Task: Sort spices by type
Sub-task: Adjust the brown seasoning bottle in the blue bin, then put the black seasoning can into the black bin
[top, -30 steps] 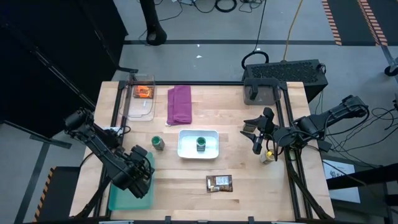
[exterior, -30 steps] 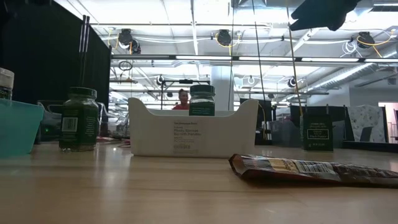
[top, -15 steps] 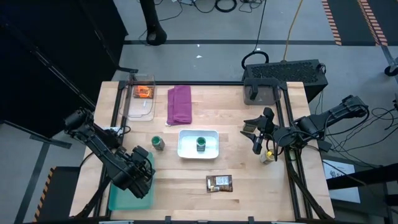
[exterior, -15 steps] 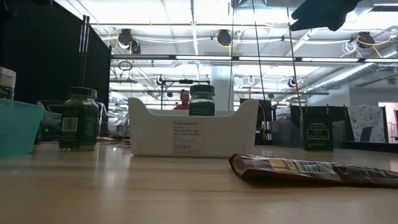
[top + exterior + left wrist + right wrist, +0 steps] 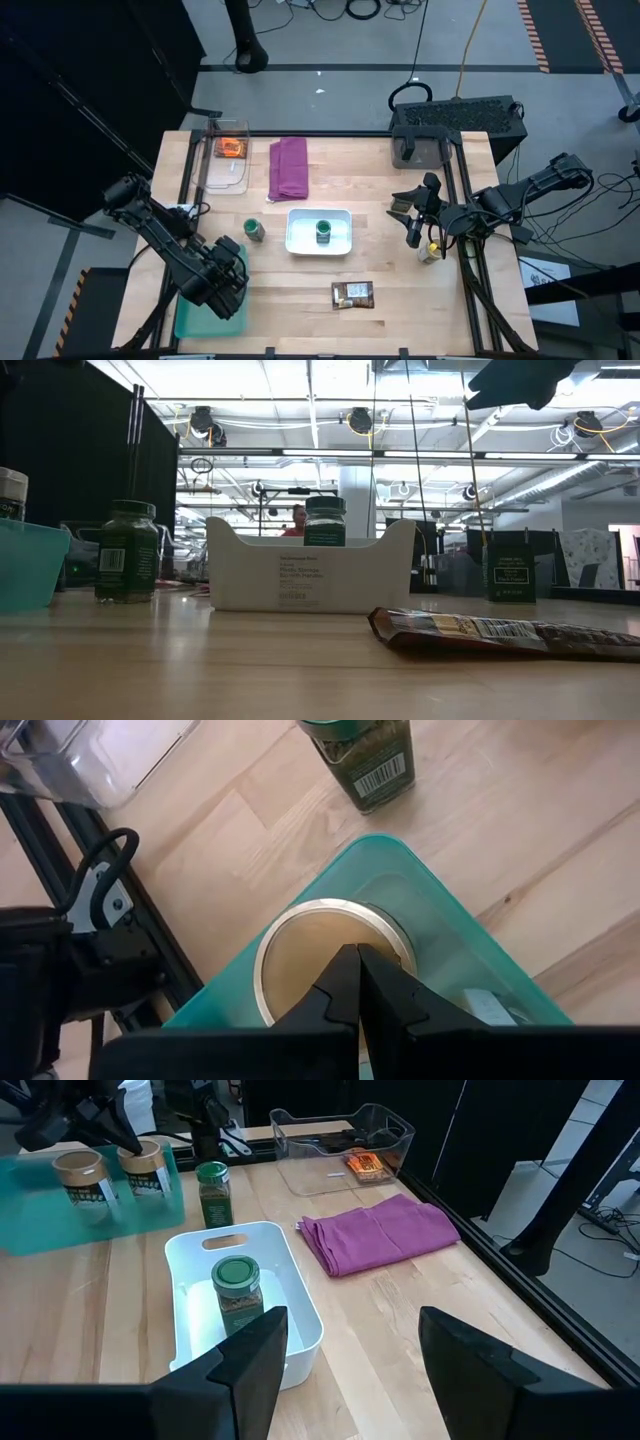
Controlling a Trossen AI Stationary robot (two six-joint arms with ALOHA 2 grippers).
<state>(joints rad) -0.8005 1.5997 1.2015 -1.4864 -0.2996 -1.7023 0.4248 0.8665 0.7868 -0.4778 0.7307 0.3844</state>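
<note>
Dark brown flat packet [image 5: 352,293] lies at the near edge of the wooden worktop [image 5: 390,190]. Left gripper [image 5: 356,982], jaws together, hangs above a tan-lidded round jar [image 5: 330,958] in the teal plastic bin [image 5: 190,318]. One green-lidded jar [image 5: 254,231] stands beside the white tray [image 5: 342,240]; another [image 5: 323,231] stands inside. Right gripper [image 5: 412,226] hovers right, jaws apart, empty. Farther: folded purple cloth [image 5: 289,167]; orange packet [image 5: 231,149] in the clear container [image 5: 228,184].

Both arms were dark, built of chunky black segments joined by rounded joints. The left end effector [image 5: 357,982] had two smooth black tapering fingers. The right end effector [image 5: 345,1355] showed broad, flat black fingers [image 5: 247,1360], and thin black cables trailed behind that arm.
</note>
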